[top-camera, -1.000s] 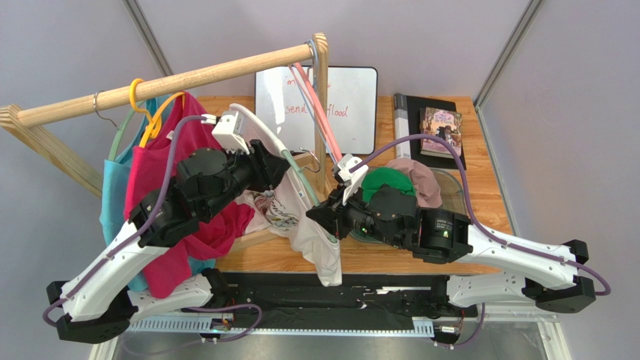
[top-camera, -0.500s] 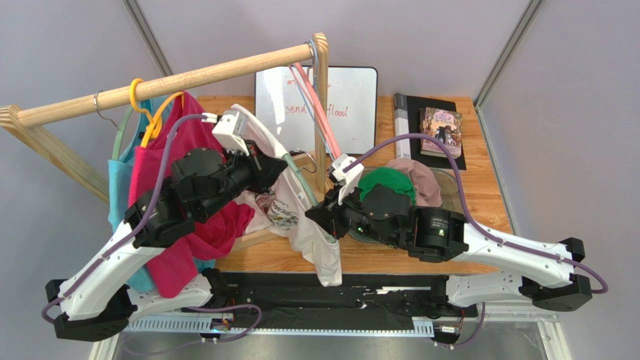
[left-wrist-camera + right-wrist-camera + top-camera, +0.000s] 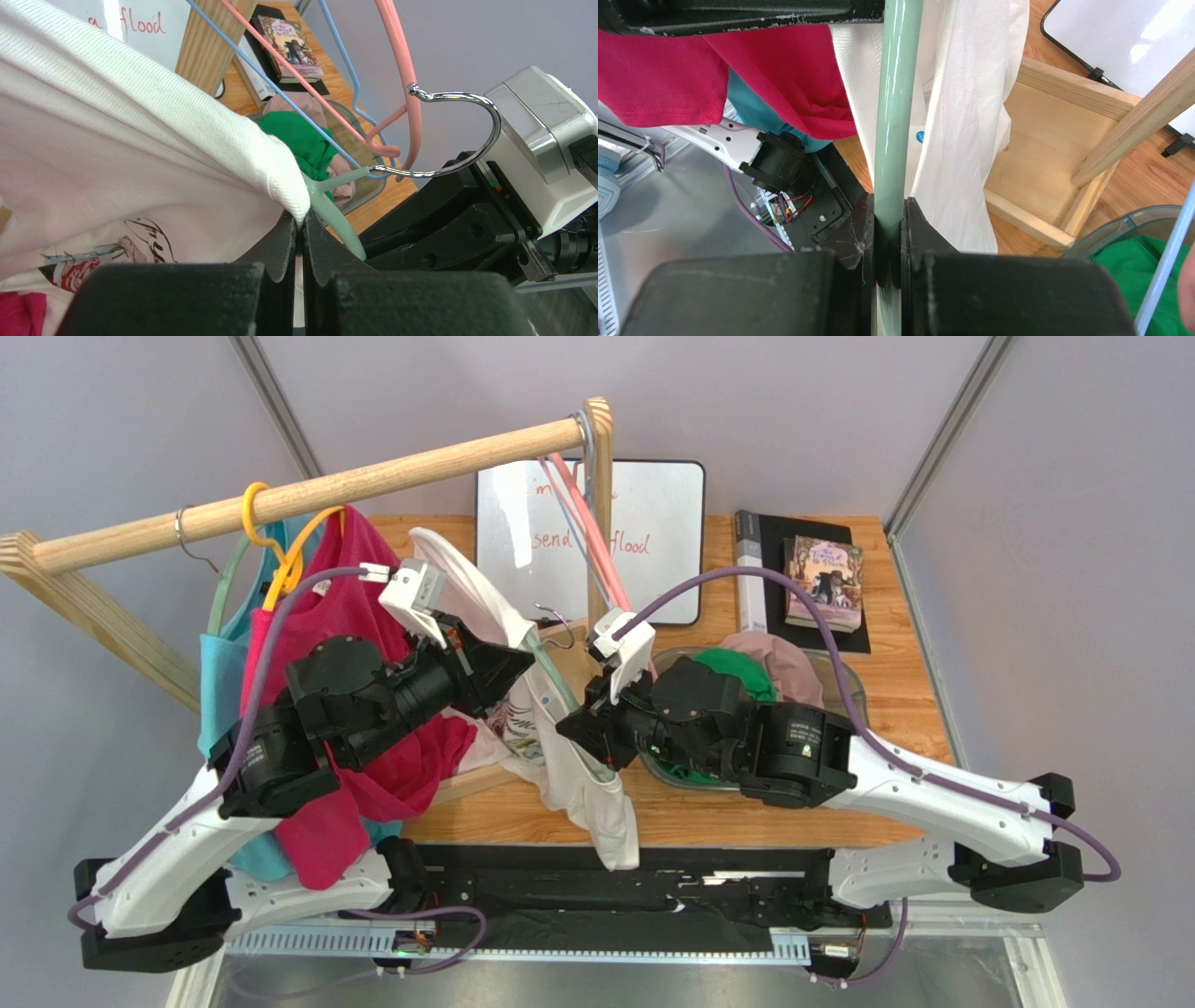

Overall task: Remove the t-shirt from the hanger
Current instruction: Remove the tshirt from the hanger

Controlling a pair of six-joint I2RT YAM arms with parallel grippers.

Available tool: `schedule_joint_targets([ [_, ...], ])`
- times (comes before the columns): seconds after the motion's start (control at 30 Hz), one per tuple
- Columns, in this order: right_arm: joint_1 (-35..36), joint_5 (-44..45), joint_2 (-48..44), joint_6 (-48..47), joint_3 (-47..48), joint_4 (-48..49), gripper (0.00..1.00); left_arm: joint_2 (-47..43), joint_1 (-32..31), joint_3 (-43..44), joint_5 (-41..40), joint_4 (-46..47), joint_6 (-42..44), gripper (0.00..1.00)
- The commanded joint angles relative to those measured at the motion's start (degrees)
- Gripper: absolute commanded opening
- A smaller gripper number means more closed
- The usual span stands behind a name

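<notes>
- Lower centre of the top view: the lowest fold of the white t-shirt (image 3: pixel 601 805) hangs down past the near edge of the table (image 3: pixel 912 679).
- Centre, right of the shirt: the right gripper (image 3: pixel 579 735) has its jaws clamped hard on one arm of the pale green hanger (image 3: pixel 896 105). In the right wrist view the bar runs straight up from between the fingers (image 3: pixel 859 231), with shirt fabric draped on both sides of it.
- Centre left: the left gripper (image 3: pixel 300 234) has its jaws pressed together on the ribbed edge of the t-shirt, just beside the hanger's neck. The garment is thus only half on the hanger, held between the two arms.
- Right of the left wrist view: the hanger's metal hook (image 3: pixel 460 133) curls in open air in front of the right arm's camera housing.
- Left of the top view: a crimson garment (image 3: pixel 351 602) and a teal garment (image 3: pixel 213 707) hang behind the left arm.
- Right centre: a green cloth (image 3: pixel 732 672) lies in a clear bowl (image 3: pixel 842 693).
- Upper frame: a wooden rail (image 3: pixel 323 483) runs diagonally and carries a yellow hanger (image 3: pixel 257 511) and a pink hanger (image 3: pixel 586 525).
- Far table edge: a whiteboard (image 3: pixel 659 511) stands upright and a book (image 3: pixel 822 577) lies flat.
</notes>
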Motion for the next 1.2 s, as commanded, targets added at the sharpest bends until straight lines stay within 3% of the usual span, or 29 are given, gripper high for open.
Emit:
schedule_joint_targets([
  [0.0, -1.92, 2.14, 2.7, -0.4, 3.91, 6.5, 0.0, 1.35, -3.93, -0.38, 15.71, 4.7, -1.23, 0.0],
  [0.1, -1.92, 2.49, 3.41, -0.23, 3.74, 5.88, 0.0, 1.88, -4.64, 0.41, 14.67, 4.09, -0.26, 0.0],
  [0.17, -1.84, 1.44, 1.41, 0.73, 1.38, 5.79, 0.0, 1.18, -4.55, 0.93, 7.6, 0.95, -0.26, 0.0],
  [0.2, -1.83, 1.08, 0.43, 0.83, 0.32, 5.79, 0.0, 0.91, -4.55, 1.55, 4.58, -0.99, -0.43, 0.08],
  [0.23, -1.83, 0.99, -0.62, 1.0, -0.65, 4.66, 0.0, 0.56, -4.55, 2.42, 1.42, -5.71, -0.78, 0.28],
  [0.3, -1.84, 1.17, -4.65, 0.92, -3.28, 3.08, 0.0, -0.4, -4.64, 4.36, -5.88, -8.99, -0.96, 0.42],
  [0.33, -1.92, 0.21, -6.33, 0.74, -4.25, 2.11, 0.0, -2.15, -4.64, 4.63, -7.99, -10.57, -1.14, 0.57],
  [0.37, -1.92, -0.93, -7.74, 0.22, -5.05, 2.01, 0.0, -3.3, -4.55, 4.46, -11.67, -10.94, -1.23, 0.61],
  [0.53, -2.1, -6.64, -15.47, -0.75, -7.95, -1.32, 0.0, -10.33, -4.55, 3.14, -23.11, -12.87, -0.26, 0.67],
  [0.73, -2.45, -12.1, -22.76, -2.95, -9.01, -3.34, 0.0, -7.98, -4.46, 5.06, -30.95, -17.52, 0.62, 0.72],
  [0.83, -2.8, -12.63, -24.8, -3.91, -9.27, -3.96, 0.0, -4.03, -3.06, 6.73, -29.3, -19.11, -0.17, 0.7],
  [0.9, -2.89, -10.88, -25.77, -3.74, -9.36, -3.96, 0.0, -3.22, -1.83, 6.31, -21.58, -16.76, 1.66, 0.62],
  [0.93, -2.89, -10.18, -25.68, -3.65, -9.27, -3.96, 0.0, -3.83, -1.83, 4.21, -17.98, -11.17, 2.54, 0.58],
  [1.07, -2.89, -7.8, -23.66, -3.57, -8.92, -3.61, 0.0, -6.21, -1.83, -0.55, 5.1, 3.36, 4.83, 0.6],
  [1.17, -2.89, -7.45, -21.91, -3.39, -8.05, -2.3, 0.0, -2.71, -1.83, 1.9, 13.05, 4.88, 6.32, 0.65],
])
